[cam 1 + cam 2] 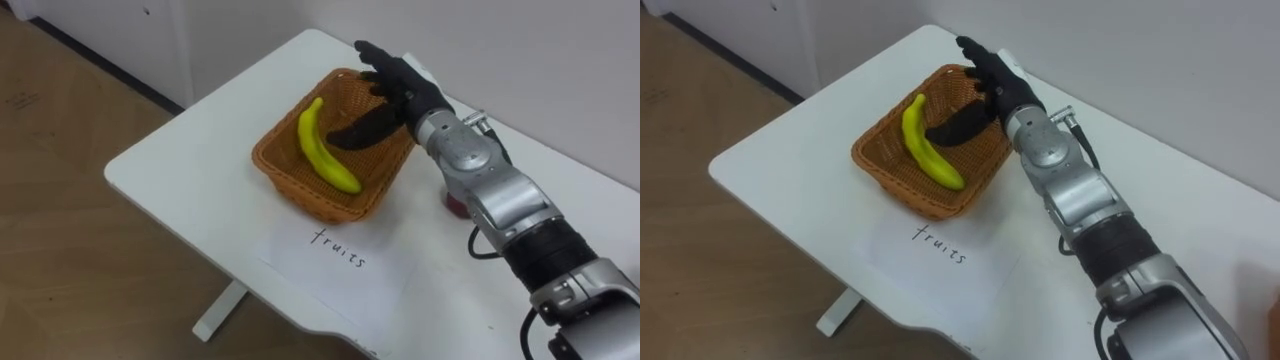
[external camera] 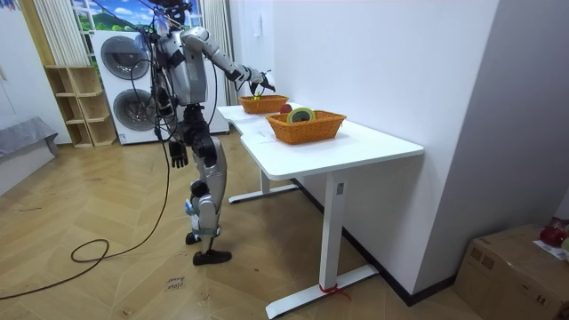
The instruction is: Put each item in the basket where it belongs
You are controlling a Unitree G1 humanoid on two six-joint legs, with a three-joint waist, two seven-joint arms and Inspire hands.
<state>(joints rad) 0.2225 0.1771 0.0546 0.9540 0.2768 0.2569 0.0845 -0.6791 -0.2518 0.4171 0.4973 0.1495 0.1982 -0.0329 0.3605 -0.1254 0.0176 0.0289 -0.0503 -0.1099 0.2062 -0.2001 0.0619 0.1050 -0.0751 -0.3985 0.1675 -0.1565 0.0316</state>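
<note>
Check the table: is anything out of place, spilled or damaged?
A small red object, likely a fruit, sits on the table between the fruit basket and the second basket, in neither. The banana lies neatly in the fruit basket, by the open right hand. Nothing looks spilled or damaged.

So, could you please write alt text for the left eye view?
The robot's open right hand is over the far rim of a wicker basket holding a banana, on a white table. A handwritten paper lies beside the basket.
</note>
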